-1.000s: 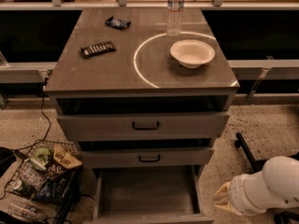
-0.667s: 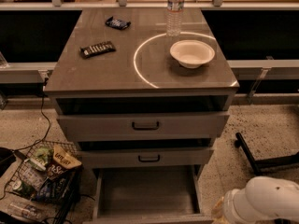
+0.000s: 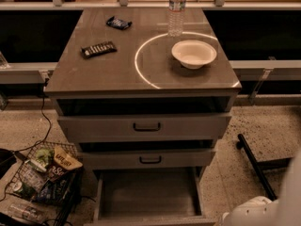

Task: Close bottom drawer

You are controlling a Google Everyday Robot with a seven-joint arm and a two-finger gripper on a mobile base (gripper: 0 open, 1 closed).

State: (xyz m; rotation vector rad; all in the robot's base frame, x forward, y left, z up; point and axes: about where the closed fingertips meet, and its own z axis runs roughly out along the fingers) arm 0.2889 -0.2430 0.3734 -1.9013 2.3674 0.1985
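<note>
The bottom drawer (image 3: pixel 146 194) is located at the foot of the grey cabinet (image 3: pixel 117 74), below two upper drawers. It is seen pulled well out towards the camera, so that its bare grey floor and both side walls are exposed. Its front panel lies at the lower edge of the view and is largely cut off.

The gripper (image 3: pixel 249 213) is found in the lower right corner of the view, low down and just beside the front right corner of the bottom drawer. Only a white rounded part of it is shown, and contact with the drawer cannot be confirmed. Whether it is open or closed cannot be told, and nothing is seen to be held by it.

The top drawer (image 3: pixel 94 126) and the middle drawer (image 3: pixel 108 160) are each fitted with a dark bar handle, and a dark gap is seen above each front.

On the cabinet top a white ring (image 3: pixel 139 69) is marked. A pale bowl (image 3: pixel 194 53) is placed upright inside the ring, near its right side. A clear water bottle (image 3: pixel 176 8) is stood upright at the rear of the ring. A dark flat bar (image 3: pixel 99 49) is laid left of the ring, and a small dark packet (image 3: pixel 118 22) is laid behind it, towards the rear edge.

On the speckled floor (image 3: pixel 268 126), a wire basket (image 3: pixel 28 166) filled with snack packets is set to the left of the bottom drawer. A black bar (image 3: pixel 256 166) is laid on the floor to the right of the cabinet
</note>
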